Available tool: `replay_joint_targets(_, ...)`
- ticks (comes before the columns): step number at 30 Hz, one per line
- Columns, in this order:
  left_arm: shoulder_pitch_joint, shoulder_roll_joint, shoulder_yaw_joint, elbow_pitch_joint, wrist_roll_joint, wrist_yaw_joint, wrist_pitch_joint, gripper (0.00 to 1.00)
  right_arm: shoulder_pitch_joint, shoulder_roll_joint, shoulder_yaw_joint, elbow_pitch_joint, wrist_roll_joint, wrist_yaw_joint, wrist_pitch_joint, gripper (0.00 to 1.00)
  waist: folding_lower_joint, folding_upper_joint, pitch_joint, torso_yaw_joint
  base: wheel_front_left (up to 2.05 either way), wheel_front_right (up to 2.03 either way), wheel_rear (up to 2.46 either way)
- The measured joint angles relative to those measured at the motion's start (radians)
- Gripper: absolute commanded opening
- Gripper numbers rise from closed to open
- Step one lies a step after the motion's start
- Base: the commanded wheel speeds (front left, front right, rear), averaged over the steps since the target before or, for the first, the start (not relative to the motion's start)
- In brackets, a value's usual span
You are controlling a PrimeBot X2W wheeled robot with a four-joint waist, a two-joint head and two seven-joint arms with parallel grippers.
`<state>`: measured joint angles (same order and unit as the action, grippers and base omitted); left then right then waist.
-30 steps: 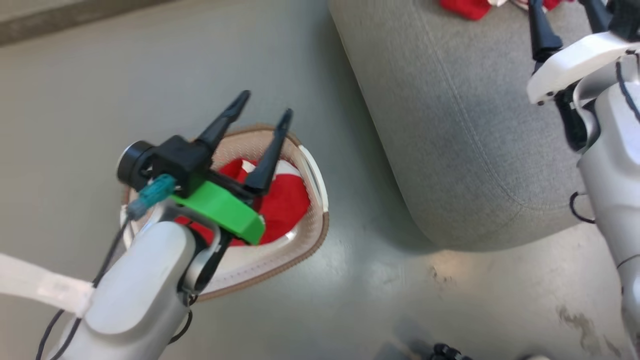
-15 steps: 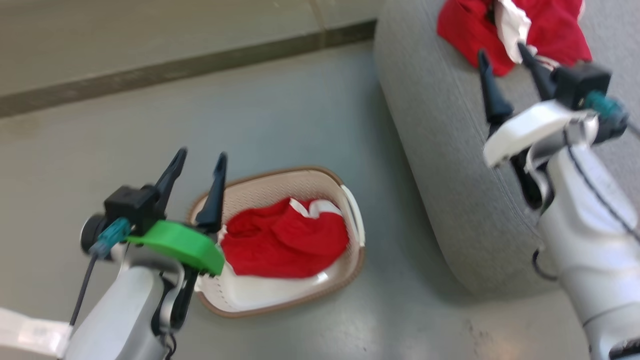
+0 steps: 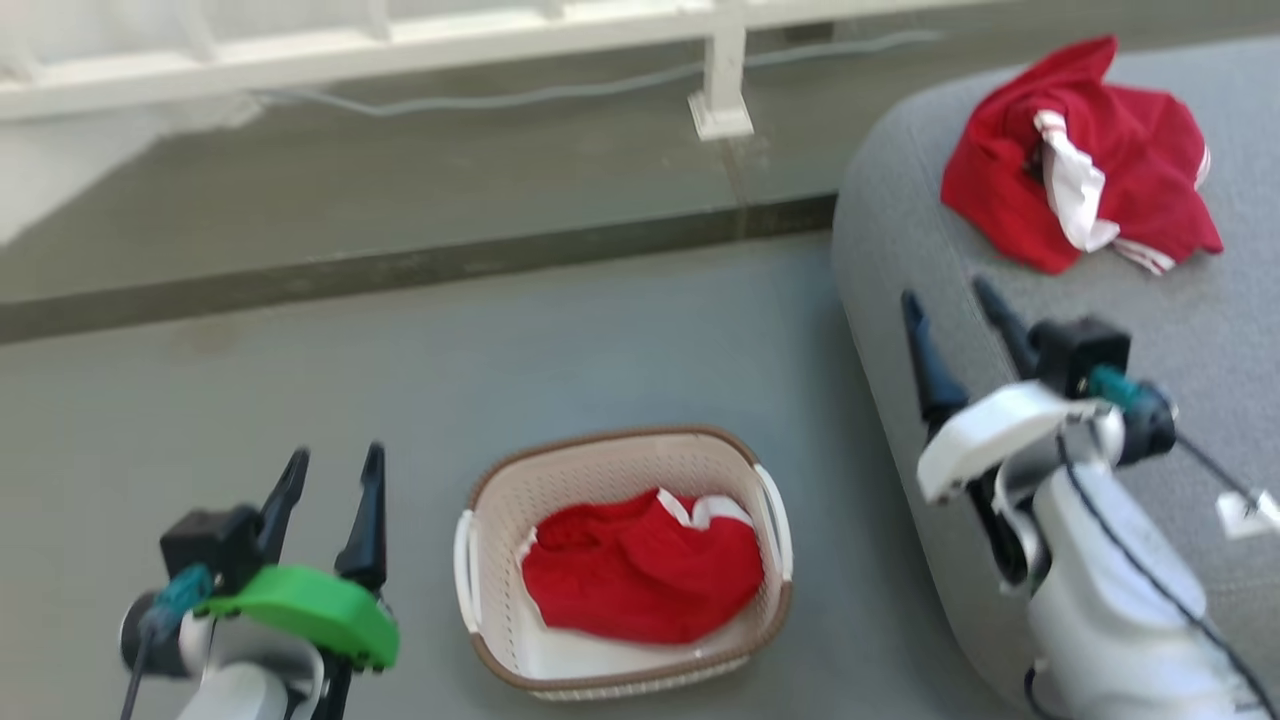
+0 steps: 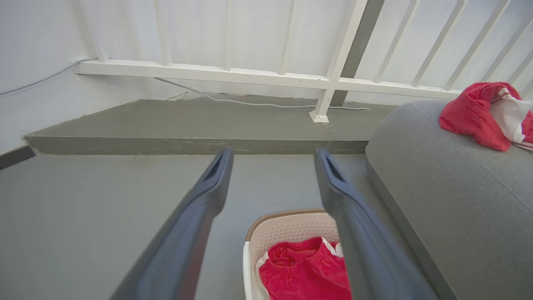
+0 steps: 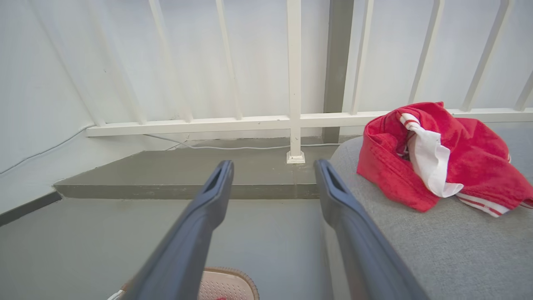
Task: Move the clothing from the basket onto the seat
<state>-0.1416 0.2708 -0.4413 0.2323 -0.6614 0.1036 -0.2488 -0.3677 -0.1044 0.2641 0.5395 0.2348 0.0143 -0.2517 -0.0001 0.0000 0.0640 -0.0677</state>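
Soft red cloth clothing (image 3: pixel 640 580); perforated plastic basket (image 3: pixel 610 470) (woven-look rim); seat (image 3: pixel 900 240) seemingly matt grey fabric.

A white railing post (image 3: pixel 724 60) stands on a raised grey ledge (image 3: pixel 400 190). A white rail (image 3: pixel 350 55) runs left from the post. A pale cable (image 3: pixel 500 98) lies along the ledge and passes behind the post. In front of the post, past the ledge's dark front edge (image 3: pixel 400 268), lies smooth grey floor (image 3: pixel 600 340). A white wall (image 4: pixel 37 62) rises far left of the post.

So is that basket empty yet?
No, not empty: one red garment lies in the basket; a second garment lies on the grey seat.
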Motion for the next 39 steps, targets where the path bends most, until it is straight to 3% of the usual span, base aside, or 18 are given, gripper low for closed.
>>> replay_joint_targets(8, 0.109, 0.01, 0.068, -0.054, 0.017, 0.008, 0.0, 1.0, 0.1, 0.016, 0.027, -0.063, -0.007, -0.015, 0.0, 1.0, 0.0, 0.0, -0.073, 0.026, 0.0, 0.0, 0.0)
replay_joint_targets(16, 0.186, 0.007, 0.119, -0.111, 0.059, 0.012, 0.0, 1.0, 0.193, 0.019, 0.024, -0.115, -0.007, -0.026, 0.0, 1.0, 0.0, 0.0, -0.093, 0.007, 0.0, 0.0, 0.0)
replay_joint_targets(24, 0.216, 0.006, 0.124, -0.146, 0.084, 0.012, 0.0, 1.0, 0.218, 0.017, 0.006, -0.167, -0.008, -0.043, 0.0, 1.0, 0.0, 0.0, -0.097, -0.005, 0.0, 0.0, 0.0)
replay_joint_targets(39, 0.25, -0.007, 0.143, -0.194, 0.121, 0.013, 0.0, 1.0, 0.254, 0.017, 0.002, -0.232, -0.015, -0.044, 0.0, 1.0, 0.0, 0.0, -0.089, -0.004, 0.0, 0.0, 0.0)
